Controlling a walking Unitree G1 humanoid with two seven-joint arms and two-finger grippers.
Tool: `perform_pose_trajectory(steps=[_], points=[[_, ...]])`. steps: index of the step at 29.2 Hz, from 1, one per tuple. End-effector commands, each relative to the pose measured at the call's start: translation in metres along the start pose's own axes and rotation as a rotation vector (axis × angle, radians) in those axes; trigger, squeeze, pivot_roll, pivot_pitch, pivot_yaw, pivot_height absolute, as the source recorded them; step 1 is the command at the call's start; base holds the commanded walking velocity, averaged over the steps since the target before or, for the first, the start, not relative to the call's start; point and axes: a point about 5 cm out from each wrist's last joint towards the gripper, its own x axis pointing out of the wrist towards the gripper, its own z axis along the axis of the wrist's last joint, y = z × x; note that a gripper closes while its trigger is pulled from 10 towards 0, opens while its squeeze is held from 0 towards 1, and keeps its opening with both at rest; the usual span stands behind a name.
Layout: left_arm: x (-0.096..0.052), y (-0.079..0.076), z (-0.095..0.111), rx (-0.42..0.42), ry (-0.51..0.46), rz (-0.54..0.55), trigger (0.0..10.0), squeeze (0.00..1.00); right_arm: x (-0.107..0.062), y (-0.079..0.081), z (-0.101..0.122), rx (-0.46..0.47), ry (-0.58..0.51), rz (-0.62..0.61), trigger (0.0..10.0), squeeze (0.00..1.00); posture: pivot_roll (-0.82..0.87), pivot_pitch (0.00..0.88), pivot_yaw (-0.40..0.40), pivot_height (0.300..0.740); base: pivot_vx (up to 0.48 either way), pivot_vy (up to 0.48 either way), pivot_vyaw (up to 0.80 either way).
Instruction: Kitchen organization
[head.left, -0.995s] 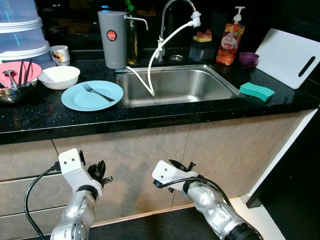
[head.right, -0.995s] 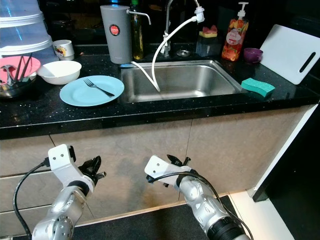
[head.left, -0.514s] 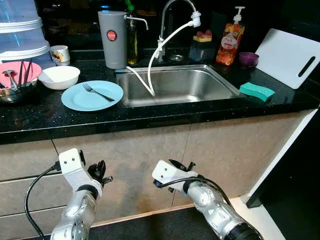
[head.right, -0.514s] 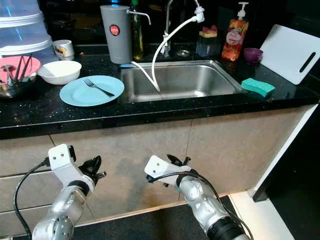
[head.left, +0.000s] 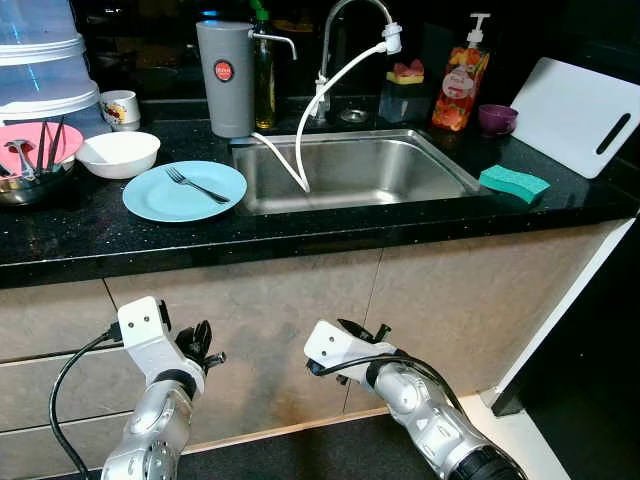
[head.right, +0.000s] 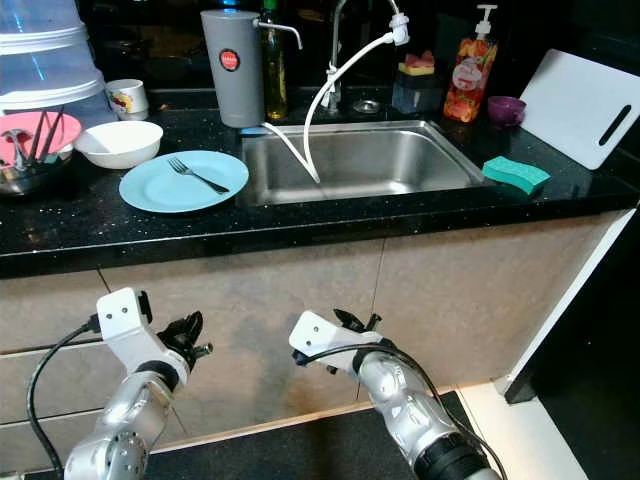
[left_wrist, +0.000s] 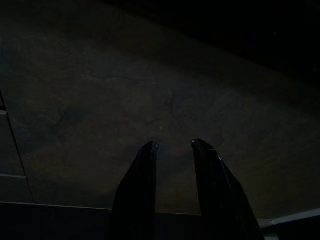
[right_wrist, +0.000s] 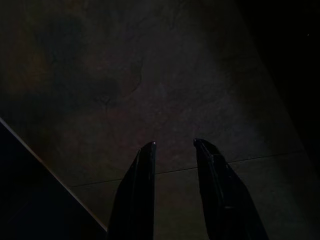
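Fingers of both the left gripper (left_wrist: 172, 146) and right gripper (right_wrist: 174, 145) hang parted, holding nothing, below the desk (head.left: 90, 225). Above them: one blue plate (head.left: 160, 200), one fork (head.left: 196, 185), one white bowl (head.left: 118, 153).

Black speckled counter (head.left: 330, 232) in front of me, steel sink (head.left: 350, 170) set into its middle. Left of the sink: blue plate (head.left: 184, 191) with a fork (head.left: 196, 185) lying on it, white bowl (head.left: 118, 154) just behind it, metal bowl (head.left: 28, 180) at the far left edge, mug (head.left: 120, 109) further back. Grey canister (head.left: 225, 78) at the sink's back left corner. Right of the sink: green sponge (head.left: 513, 182), white cutting board (head.left: 580, 113) leaning at the back, purple cup (head.left: 497, 118), soap bottle (head.left: 459, 87).
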Motion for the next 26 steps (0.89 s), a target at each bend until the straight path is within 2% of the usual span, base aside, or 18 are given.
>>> perform_pose_trajectory(steps=[1,26], points=[[0.0001,-0.0001,-0.0035,-0.009,0.009,-0.002,10.0,0.00,-0.0003,-0.0010,-0.0021,0.008,0.006,-0.005,10.0,0.00,-0.14,0.000,-0.019,0.740,0.000,0.000,0.00],[0.0008,0.0006,-0.0015,-0.015,0.005,0.005,10.0,0.00,0.0006,-0.0030,-0.0021,0.008,0.007,-0.005,10.0,0.00,-0.14,0.006,-0.016,0.740,0.000,0.000,0.00]])
